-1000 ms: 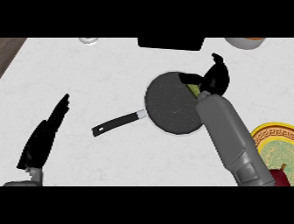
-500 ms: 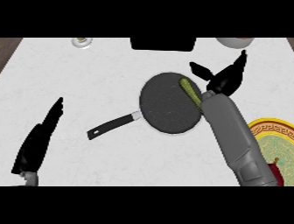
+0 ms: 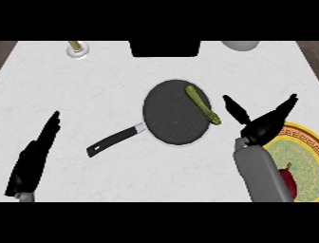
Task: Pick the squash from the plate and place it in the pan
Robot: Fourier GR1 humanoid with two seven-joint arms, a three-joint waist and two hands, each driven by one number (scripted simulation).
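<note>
White counter (image 3: 85, 95) fills our view, with wood showing at its far corners. Near its middle sits the dark pan (image 3: 169, 118), its handle (image 3: 113, 142) pointing toward our lower left. The squash (image 3: 203, 105) lies inside the pan along the right side, its long axis running diagonally from far-left to near-right, and its nearer tip reaches the rim or pokes just over it; we cannot tell which.

Our right hand (image 3: 260, 127) hangs just beside that tip, between the pan and the yellow-rimmed plate (image 3: 315, 142). It is spread wide, thumb and fingers splayed apart, holding nothing and not touching the squash. From this hand the squash lies up and to the left.

Our left hand (image 3: 32, 159) rests at the lower left, fingers straight, well apart from the pan.

We judge the placing done. What remains is drawing the right hand away without nudging that near tip.
</note>
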